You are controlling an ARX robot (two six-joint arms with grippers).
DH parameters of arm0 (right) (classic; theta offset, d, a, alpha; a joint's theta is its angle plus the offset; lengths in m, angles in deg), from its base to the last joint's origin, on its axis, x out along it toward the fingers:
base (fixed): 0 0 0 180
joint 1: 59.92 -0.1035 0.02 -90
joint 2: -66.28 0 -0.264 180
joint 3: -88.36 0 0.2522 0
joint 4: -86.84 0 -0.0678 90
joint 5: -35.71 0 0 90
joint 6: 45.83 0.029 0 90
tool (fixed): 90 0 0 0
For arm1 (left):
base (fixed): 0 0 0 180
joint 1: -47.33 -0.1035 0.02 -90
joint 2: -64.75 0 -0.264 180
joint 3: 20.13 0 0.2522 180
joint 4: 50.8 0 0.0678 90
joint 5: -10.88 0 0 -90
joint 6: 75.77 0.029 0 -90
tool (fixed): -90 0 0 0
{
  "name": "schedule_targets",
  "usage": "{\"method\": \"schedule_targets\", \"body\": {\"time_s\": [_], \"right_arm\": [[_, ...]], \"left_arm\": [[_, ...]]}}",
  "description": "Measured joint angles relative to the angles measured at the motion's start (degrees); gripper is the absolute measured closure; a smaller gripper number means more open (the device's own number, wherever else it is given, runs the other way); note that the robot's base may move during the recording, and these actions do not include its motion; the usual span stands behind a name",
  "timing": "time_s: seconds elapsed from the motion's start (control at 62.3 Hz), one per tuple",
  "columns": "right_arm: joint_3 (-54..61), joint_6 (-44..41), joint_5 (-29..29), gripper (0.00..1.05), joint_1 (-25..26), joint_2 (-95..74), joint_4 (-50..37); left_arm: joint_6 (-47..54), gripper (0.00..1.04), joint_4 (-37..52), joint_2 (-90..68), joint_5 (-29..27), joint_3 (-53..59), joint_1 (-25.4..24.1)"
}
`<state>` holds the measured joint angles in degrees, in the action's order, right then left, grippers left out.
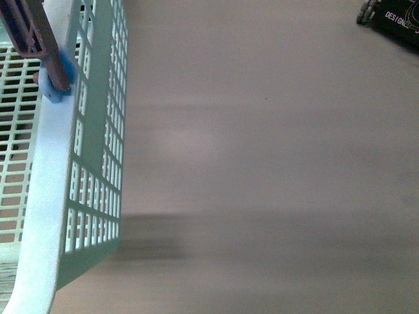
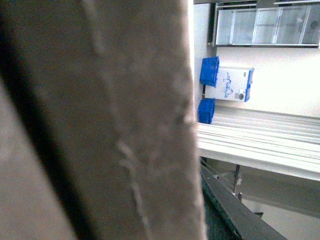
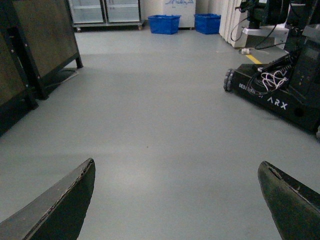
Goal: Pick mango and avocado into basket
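Observation:
The light teal basket fills the left of the front view, tilted, with its lattice wall facing me and its brown ribbed handle at the top left. In the left wrist view the brown handle is a close blur across most of the picture. My left gripper is shut on it, and only one dark finger shows. My right gripper hangs open over bare floor, nothing between its fingers. The mango and the avocado are out of view.
Grey floor spreads to the right of the basket. Another black ARX robot base stands on my right. Blue crates and glass-door fridges line the far wall. A dark framed panel stands on the left.

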<state>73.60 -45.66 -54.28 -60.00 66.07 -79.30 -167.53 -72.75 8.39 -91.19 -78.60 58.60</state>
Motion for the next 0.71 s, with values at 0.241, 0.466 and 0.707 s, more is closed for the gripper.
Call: {"method": "schedule_targets", "body": {"time_s": [0.241, 0.466, 0.707], "right_arm": [[0.0, 0.0, 0.04, 0.09, 0.0, 0.0, 0.0], [0.0, 0.02, 0.07, 0.09, 0.0, 0.0, 0.0], [0.0, 0.0, 0.02, 0.09, 0.0, 0.0, 0.0]], "left_arm": [[0.0, 0.74, -0.07, 0.0, 0.04, 0.09, 0.0], [0.0, 0.74, -0.07, 0.0, 0.0, 0.09, 0.0], [0.0, 0.74, -0.07, 0.0, 0.02, 0.09, 0.0]]}}
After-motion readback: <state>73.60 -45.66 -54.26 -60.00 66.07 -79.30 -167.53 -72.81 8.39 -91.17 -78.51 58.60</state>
